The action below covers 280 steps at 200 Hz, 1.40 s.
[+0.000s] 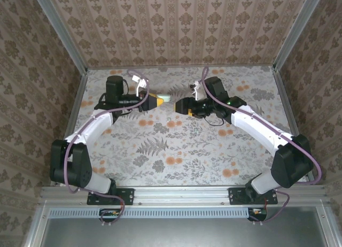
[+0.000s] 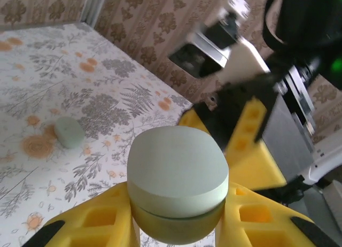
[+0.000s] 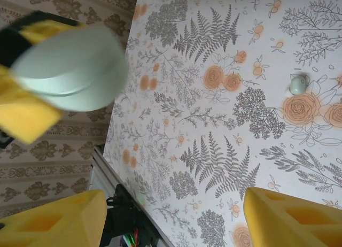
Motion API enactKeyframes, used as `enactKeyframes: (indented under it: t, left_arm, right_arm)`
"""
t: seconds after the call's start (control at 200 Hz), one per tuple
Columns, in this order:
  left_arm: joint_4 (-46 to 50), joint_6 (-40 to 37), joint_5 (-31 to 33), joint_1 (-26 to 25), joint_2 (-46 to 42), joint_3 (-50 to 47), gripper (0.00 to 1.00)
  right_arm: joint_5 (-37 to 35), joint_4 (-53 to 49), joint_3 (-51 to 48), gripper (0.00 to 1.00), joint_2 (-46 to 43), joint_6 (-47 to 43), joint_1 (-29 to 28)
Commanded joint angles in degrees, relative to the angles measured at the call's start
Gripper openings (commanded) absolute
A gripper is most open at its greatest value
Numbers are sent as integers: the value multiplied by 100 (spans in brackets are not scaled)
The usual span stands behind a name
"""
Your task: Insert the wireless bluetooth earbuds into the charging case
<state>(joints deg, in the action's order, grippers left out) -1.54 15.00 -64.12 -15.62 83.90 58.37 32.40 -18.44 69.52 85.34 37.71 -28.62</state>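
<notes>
Left fingers (image 2: 115,201): clenched on case (image 2: 177,175), lower centre. Right fingers (image 3: 299,215): spread, empty. Probably light, rigid, slick, rounded; best pinched across lower half, upper half free to hinge.

charging case (image 2: 177,175): sitting closed in the lower middle, pale mint green and smooth, a seam running round its side.
left gripper (image 2: 179,225): clamping the charging case from both sides, yellow fingers (image 2: 93,220) pressing against its lower half.
right gripper (image 2: 235,134): hanging just behind the case on the right, yellow fingers angling toward it, black body and cables blurring above. Contact with the case not showing clearly.
small mint-green lump (image 2: 69,132): lying alone on the table at left, well apart from the case.
table (image 2: 107,81): spreading out beneath, wearing a floral cloth of grey ferns and orange blooms.
wall (image 2: 155,28): standing behind, carrying brown damask paper.
</notes>
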Motion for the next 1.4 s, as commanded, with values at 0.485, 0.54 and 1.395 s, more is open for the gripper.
enactKeyframes:
  t: [0.485, 0.54, 1.395]
  left_arm:
    - [886, -176, -193, -174, -234, -36, 0]
    - [868, -202, -219, -185, -284, -57, 0]
    - [-1800, -210, -248, -572, -1187, -1666, 0]
  right_arm:
    - [37, -83, 853, 67, 620, -181, -296]
    - [63, -105, 920, 67, 709, -202, -328]
    - [77, -373, 1519, 66, 1201, -141, -249]
